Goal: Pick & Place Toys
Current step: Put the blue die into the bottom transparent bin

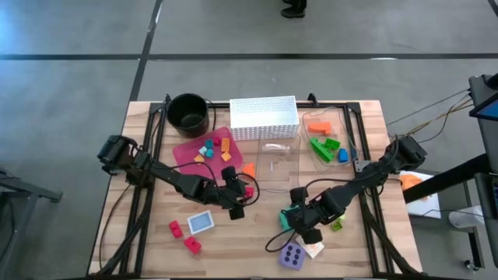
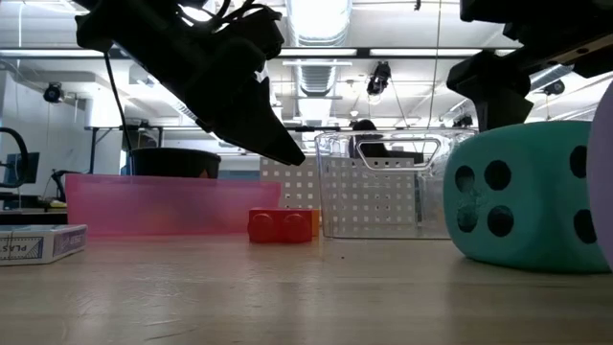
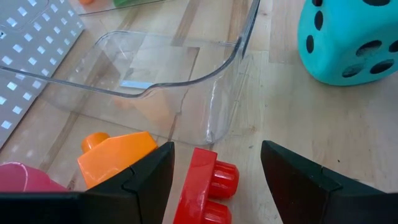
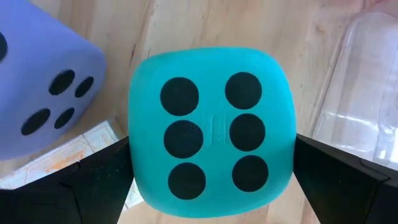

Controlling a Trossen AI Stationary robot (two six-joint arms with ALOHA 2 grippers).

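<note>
Straddling the teal die (image 4: 210,127) at 5 o'clock on the counter (image 1: 373,233), the right pincer (image 1: 302,224) gapes wide; uneven closing could squirt it against the purple die (image 1: 292,255). Left pincer (image 3: 214,180), part open above the red brick (image 3: 207,190) at centre, may nudge the orange brick (image 3: 115,152) beside it

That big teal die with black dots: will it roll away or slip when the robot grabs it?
The teal die sits flat on one face, so it probably won't roll. Its rounded corners and matte look suggest soft foam, likely light and squashy. The right hand, open on either side, barely spans it, so it might slip.
</note>
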